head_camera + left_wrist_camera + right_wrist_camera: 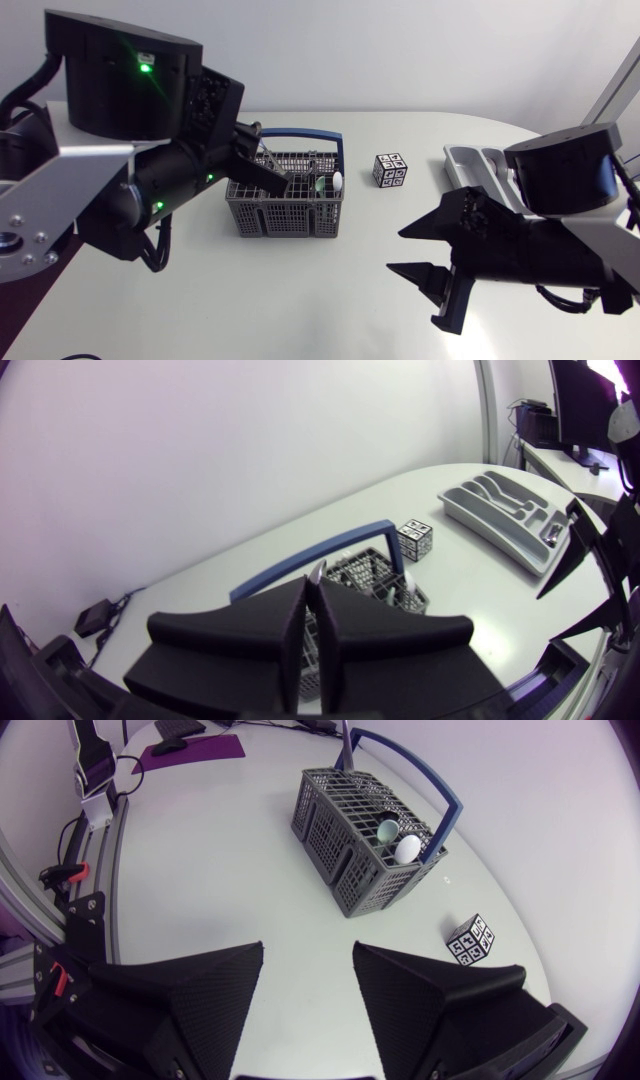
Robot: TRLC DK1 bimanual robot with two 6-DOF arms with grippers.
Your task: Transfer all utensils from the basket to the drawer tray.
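The grey basket (285, 215) is holding a white-tipped utensil (407, 848) and a green-tipped utensil (385, 828) at its end nearer the patterned cube (390, 170). The left gripper (312, 586) is hanging over the basket's other end, its fingers pressing nearly together on a pale utensil (317, 570) that is poking up past them. The right gripper (305, 970) is hovering spread wide, well apart from the basket. The left wrist view is showing the drawer tray (500, 510) whole, while the head view is showing it half hidden behind the right arm.
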